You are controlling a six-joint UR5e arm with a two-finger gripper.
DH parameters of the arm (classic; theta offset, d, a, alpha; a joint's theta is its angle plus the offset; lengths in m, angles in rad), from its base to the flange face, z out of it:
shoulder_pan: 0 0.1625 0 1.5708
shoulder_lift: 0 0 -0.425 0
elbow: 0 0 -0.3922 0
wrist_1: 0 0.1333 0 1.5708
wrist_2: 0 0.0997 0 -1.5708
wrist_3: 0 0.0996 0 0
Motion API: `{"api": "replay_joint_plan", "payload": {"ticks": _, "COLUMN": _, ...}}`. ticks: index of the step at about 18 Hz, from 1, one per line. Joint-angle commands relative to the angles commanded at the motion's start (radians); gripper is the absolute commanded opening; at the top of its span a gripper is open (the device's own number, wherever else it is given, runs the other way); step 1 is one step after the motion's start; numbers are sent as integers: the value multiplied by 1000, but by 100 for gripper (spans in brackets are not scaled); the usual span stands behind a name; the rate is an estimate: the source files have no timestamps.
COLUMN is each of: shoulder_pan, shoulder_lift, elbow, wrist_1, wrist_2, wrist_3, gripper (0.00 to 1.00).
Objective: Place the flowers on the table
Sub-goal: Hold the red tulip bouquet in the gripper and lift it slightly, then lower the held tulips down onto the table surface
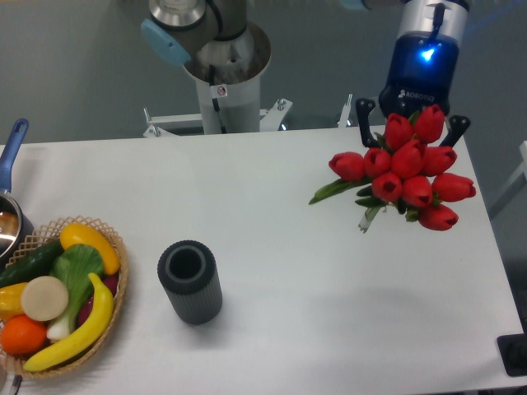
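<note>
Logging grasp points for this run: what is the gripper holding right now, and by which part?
Probably the flowers, though the grasp is hidden: the blooms cover the gripper, whose fingers flank the bunch.

The flowers [405, 171] are a tight bunch of red tulips with green leaves, held in the air above the right side of the bench [280, 247]. The red heads crowd together and face the camera, one leaf points left, and a short piece of green stem shows below. The bench is white, smooth and matte.
</note>
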Motion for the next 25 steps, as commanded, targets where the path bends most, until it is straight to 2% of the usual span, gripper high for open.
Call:
{"api": "replay_joint_plan", "payload": {"ticks": 5, "shoulder_pan": -71, "shoulder_lift": 0, "elbow": -44, "wrist_1": -8, "wrist_2": 248, "wrist_3": 93, "gripper": 43}}
{"api": "replay_joint_plan", "payload": {"ticks": 7, "shoulder_pan": -92, "shoulder_lift": 0, "elbow": -55, "wrist_1": -38, "wrist_2": 296, "wrist_3": 121, "gripper": 43}}
{"api": "replay_joint_plan", "payload": {"ticks": 13, "shoulder_pan": -97, "shoulder_lift": -3, "elbow": -77, "wrist_1": -136, "wrist_2": 428, "wrist_3": 242, "gripper": 40}}
{"api": "replay_joint_plan", "payload": {"ticks": 16, "shoulder_pan": -100, "shoulder_lift": -8, "elbow": -100, "wrist_1": -164, "wrist_2": 522, "wrist_3": 314, "gripper": 40}}
{"api": "replay_joint_plan", "payload": {"ticks": 21, "shoulder_pan": -163, "shoulder_lift": -60, "elbow": -115, "wrist_1": -193, "wrist_2": 744, "wrist_3": 393, "gripper": 40}}
{"api": "replay_joint_plan", "payload": {"ticks": 25, "shoulder_pan": -183, "shoulder_lift": -93, "elbow": -135, "wrist_1": -195, "wrist_2": 798, "wrist_3": 400, "gripper": 40}}
